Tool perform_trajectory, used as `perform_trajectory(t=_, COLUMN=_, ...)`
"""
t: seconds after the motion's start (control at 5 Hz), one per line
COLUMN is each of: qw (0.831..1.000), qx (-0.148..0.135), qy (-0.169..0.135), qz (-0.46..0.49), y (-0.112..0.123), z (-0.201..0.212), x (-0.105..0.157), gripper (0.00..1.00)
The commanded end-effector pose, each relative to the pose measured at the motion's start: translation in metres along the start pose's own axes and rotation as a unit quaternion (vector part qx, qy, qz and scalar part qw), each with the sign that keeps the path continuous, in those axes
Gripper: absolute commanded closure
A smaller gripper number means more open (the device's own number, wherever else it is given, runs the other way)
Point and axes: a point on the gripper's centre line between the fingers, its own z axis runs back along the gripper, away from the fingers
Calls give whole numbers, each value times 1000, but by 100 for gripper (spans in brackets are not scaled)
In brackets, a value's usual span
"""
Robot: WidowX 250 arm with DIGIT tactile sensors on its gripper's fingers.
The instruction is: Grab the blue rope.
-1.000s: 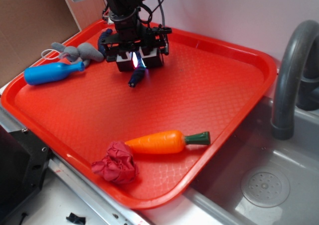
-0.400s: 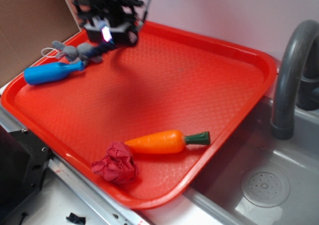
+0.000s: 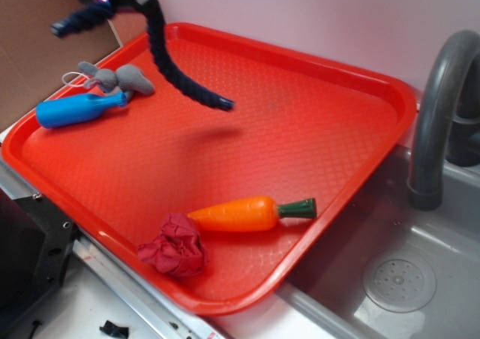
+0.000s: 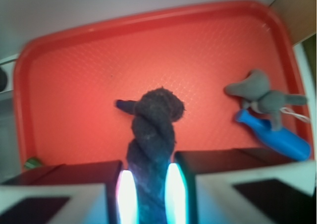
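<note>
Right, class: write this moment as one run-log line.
gripper: shut on blue rope | rope: hanging clear above tray | carrot, bottle: on tray

The tray [image 3: 360, 84] lies just left of the sink [image 3: 420, 279], the faucet [image 3: 439, 106] rising at its right edge. On the tray, the plush toy [image 3: 120, 78] sits at the far left corner, touching the bottle [image 3: 75, 110] in front of it. Near the front rim lie the toy carrot [image 3: 244, 213] and, just left of it (touching or nearly), the crumpled cloth [image 3: 174, 246]. The rope [image 3: 176, 69] hangs above the tray's far left part, pinched in the gripper [image 4: 147, 192].
</note>
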Motion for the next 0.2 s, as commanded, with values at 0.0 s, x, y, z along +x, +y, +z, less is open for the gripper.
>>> perform_trajectory(t=0.0, qw=999, qx=-15, qy=-32, qz=-18, y=6, z=14, x=-8, gripper=100)
